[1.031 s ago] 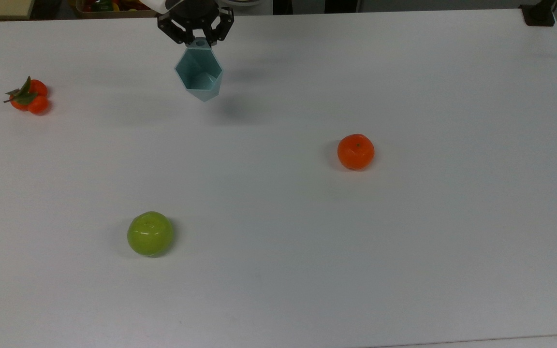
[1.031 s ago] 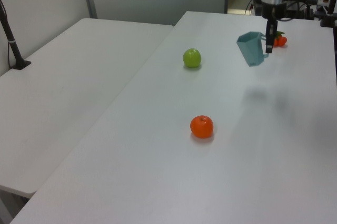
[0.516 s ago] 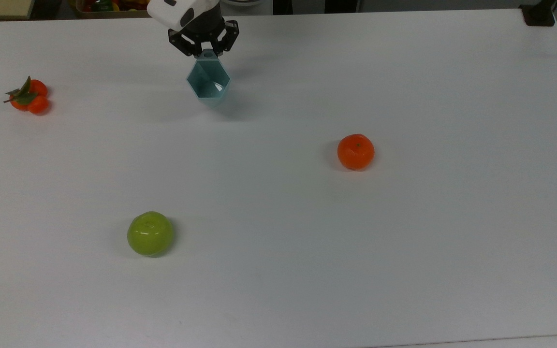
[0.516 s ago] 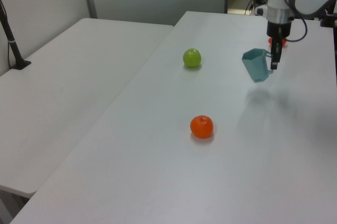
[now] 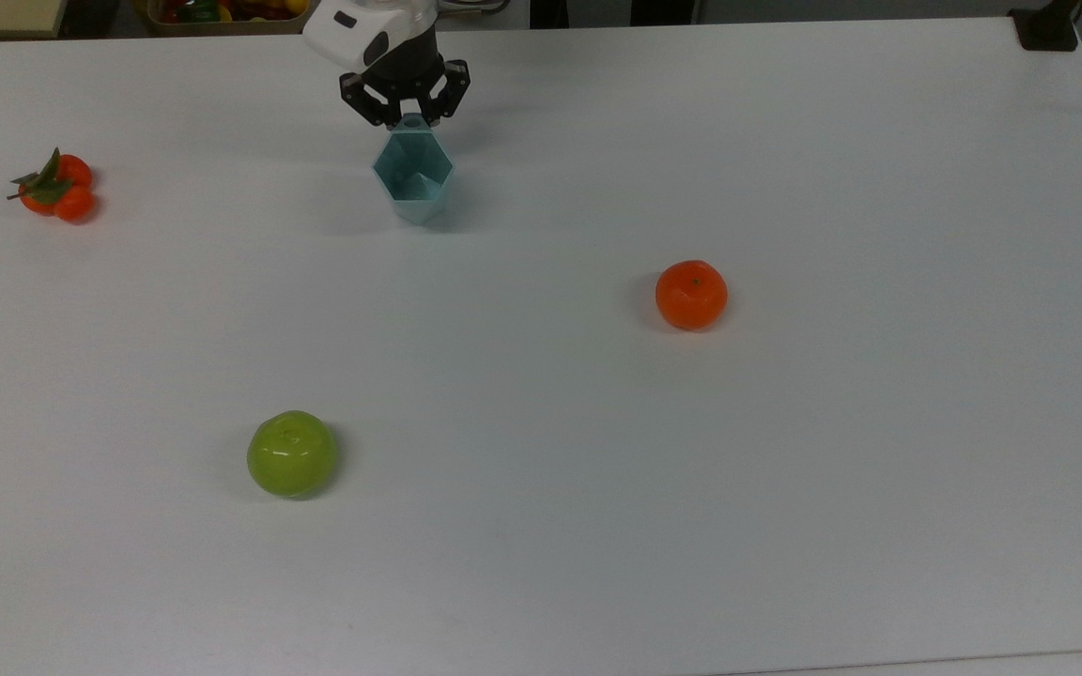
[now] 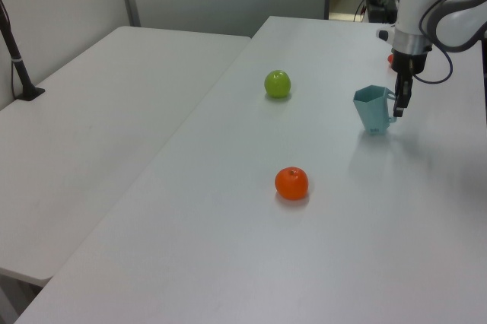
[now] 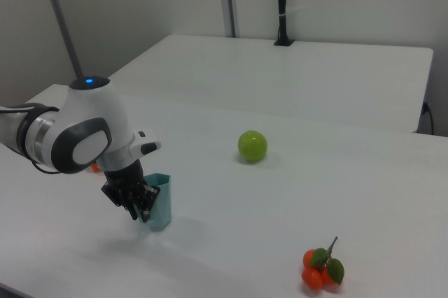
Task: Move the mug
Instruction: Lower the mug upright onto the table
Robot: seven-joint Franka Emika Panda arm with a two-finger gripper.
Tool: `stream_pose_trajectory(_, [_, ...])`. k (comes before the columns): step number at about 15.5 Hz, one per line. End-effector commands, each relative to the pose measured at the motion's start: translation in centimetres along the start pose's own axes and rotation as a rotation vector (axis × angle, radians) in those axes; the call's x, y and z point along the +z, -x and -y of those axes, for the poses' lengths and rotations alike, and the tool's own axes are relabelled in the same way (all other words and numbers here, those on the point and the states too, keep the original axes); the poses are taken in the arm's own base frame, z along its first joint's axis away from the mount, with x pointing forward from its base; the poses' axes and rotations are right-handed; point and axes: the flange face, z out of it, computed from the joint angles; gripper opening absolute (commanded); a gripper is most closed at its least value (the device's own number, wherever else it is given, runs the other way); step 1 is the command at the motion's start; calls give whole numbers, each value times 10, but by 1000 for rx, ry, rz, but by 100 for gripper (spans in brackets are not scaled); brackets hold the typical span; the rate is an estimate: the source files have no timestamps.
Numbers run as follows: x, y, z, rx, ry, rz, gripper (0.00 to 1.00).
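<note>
The pale blue-green faceted mug (image 5: 413,183) is held slightly tilted, just at the white table (image 5: 785,469) near its far edge in the top view. In the left view the mug (image 6: 372,109) is just at the table, and in the right view the mug (image 7: 162,202) is partly behind the arm. My gripper (image 5: 416,123) is shut on the mug's small handle, coming down from above. The gripper (image 6: 398,108) hangs at the mug's right side in the left view, and the gripper (image 7: 142,212) covers the mug's left side in the right view.
A green apple (image 5: 292,453) lies at the top view's lower left. An orange (image 5: 691,295) sits right of centre. A small cluster of tangerines with leaves (image 5: 54,186) is at the top view's far left. A second white table (image 6: 99,126) adjoins on the left view's left.
The gripper has come down with the mug, and a little to the top view's right. The mug went from tilted in the air to nearly upright, just at the table.
</note>
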Motion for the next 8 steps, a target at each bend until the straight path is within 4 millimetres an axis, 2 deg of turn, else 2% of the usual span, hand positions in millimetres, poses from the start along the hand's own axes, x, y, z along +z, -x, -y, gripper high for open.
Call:
stream_pose_trajectory(1, [6,17,6,-5,-3,-55,10])
stream_pose_trajectory(3, [9,18,6,0,-5,-49,12])
stream_pose_trajectory(5, [11,17,10,9,-19,-45,19])
stream_pose_trajectory(6, [12,16,13,13,-26,-42,30])
stream_pose_trajectory(8, [12,16,13,14,-26,-40,41])
